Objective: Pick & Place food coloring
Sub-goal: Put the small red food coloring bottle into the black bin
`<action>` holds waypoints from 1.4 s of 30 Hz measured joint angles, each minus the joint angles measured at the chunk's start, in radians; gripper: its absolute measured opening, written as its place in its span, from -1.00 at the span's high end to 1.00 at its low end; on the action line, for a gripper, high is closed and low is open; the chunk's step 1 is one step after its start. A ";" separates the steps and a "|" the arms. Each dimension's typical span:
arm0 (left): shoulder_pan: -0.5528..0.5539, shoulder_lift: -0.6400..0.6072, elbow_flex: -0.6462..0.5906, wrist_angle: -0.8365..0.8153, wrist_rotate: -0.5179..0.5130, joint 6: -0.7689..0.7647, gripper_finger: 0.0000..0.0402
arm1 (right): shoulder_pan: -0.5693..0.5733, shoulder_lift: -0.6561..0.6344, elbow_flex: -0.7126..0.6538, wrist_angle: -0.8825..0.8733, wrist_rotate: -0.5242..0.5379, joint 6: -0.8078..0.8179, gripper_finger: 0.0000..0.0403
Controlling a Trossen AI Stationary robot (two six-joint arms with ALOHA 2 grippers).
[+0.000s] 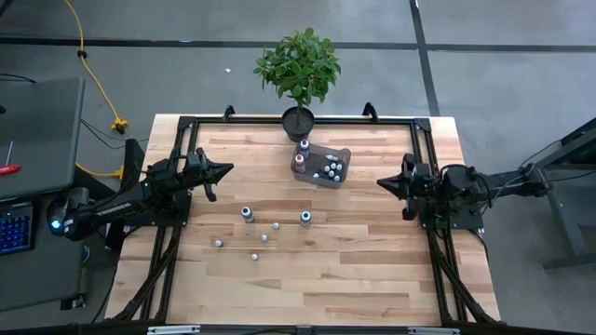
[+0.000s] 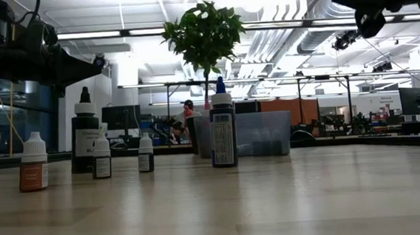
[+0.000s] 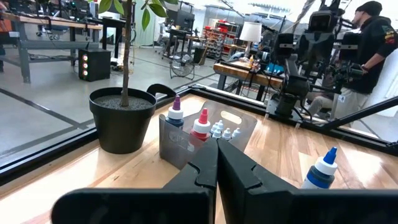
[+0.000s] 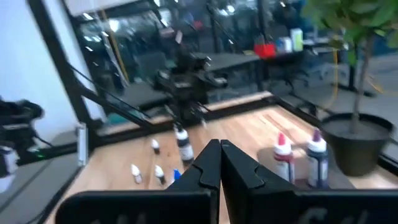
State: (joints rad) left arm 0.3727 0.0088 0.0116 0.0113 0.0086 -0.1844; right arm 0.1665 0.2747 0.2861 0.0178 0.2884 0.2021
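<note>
Several tiny food coloring bottles [image 1: 264, 238] stand upright and scattered on the wooden table's middle, among them a blue-capped one [image 1: 305, 217] and a taller one [image 1: 247, 215]. More bottles, with purple [image 3: 176, 106], red [image 3: 201, 123] and whitish caps [image 3: 222, 131], stand inside the clear plastic bin [image 1: 340, 158] farther back. My left gripper [image 1: 226, 170] hovers shut at the table's left, pointing level toward the bin. My right gripper [image 1: 382, 183] hovers shut at the table's right, pointing level toward the middle. Neither holds anything.
A potted plant [image 1: 298, 70] in a black pot [image 1: 298, 121] stands at the table's far edge, just behind the bin. A black frame [image 1: 424, 149] runs around the table. Bare wood lies toward the near edge [image 1: 307, 298]. A person [image 3: 376, 31] shows in the room beyond.
</note>
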 joint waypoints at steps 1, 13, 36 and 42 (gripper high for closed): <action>0.000 0.000 0.000 0.000 0.000 0.000 1.00 | 0.000 -0.020 -0.020 0.013 -0.011 -0.001 1.00; 0.000 0.000 0.000 0.000 0.000 0.000 1.00 | -0.052 -0.226 -0.138 -0.002 -0.023 0.010 1.00; 0.000 0.000 0.000 0.000 0.000 0.000 1.00 | -0.066 -0.264 -0.191 0.050 -0.182 -0.104 1.00; 0.000 0.000 0.000 0.000 0.000 0.000 1.00 | -0.044 -0.263 -0.276 0.138 -0.157 -0.093 1.00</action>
State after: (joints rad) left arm 0.3729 0.0087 0.0116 0.0110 0.0086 -0.1847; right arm 0.1222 0.0119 0.0105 0.1556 0.1313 0.1089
